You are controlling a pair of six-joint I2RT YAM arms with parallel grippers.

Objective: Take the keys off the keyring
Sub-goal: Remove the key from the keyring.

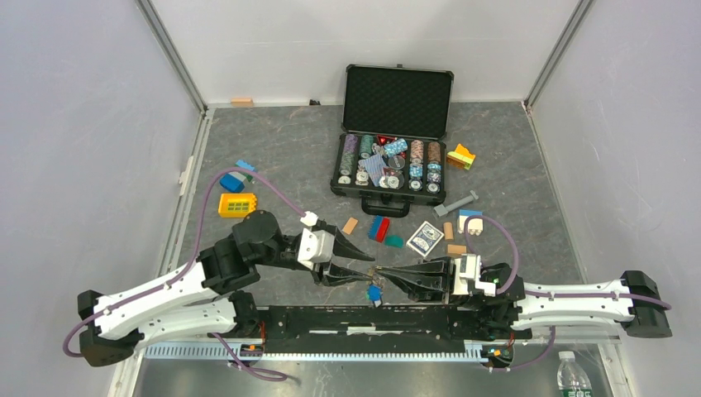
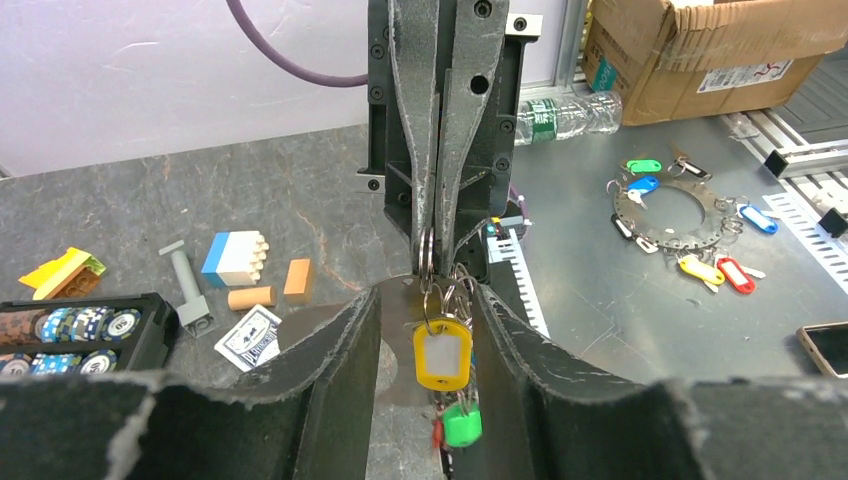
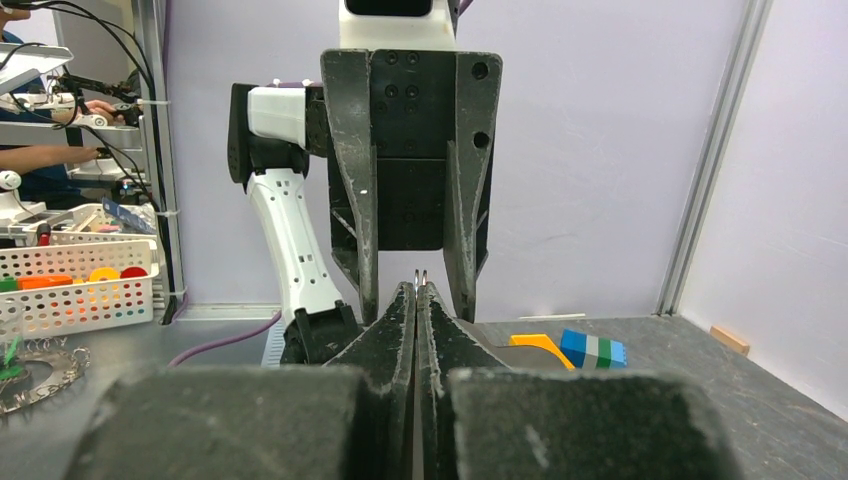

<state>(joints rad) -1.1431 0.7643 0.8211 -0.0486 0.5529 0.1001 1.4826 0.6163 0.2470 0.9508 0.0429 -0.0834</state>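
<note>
The keyring (image 2: pixel 428 250) is a thin silver ring pinched edge-on by my right gripper (image 1: pixel 382 274), which is shut on it above the table's near middle. Its rim pokes out past the shut fingertips (image 3: pixel 420 276). The keys (image 2: pixel 442 355) hang below it in a bunch: a yellow head in front, a green one (image 2: pixel 461 424) lower, with red behind. They also show under the grippers in the top view as the keys (image 1: pixel 374 293). My left gripper (image 2: pixel 428 310) faces the right one, open, one finger on each side of the yellow head without touching it.
An open black case of poker chips (image 1: pixel 388 169) stands at the back middle. Toy blocks (image 1: pixel 379 229), a card deck (image 1: pixel 426 238) and a yellow block (image 1: pixel 237 204) lie around. Beyond the table edge a metal disc with more tags (image 2: pixel 680 215) rests on the bench.
</note>
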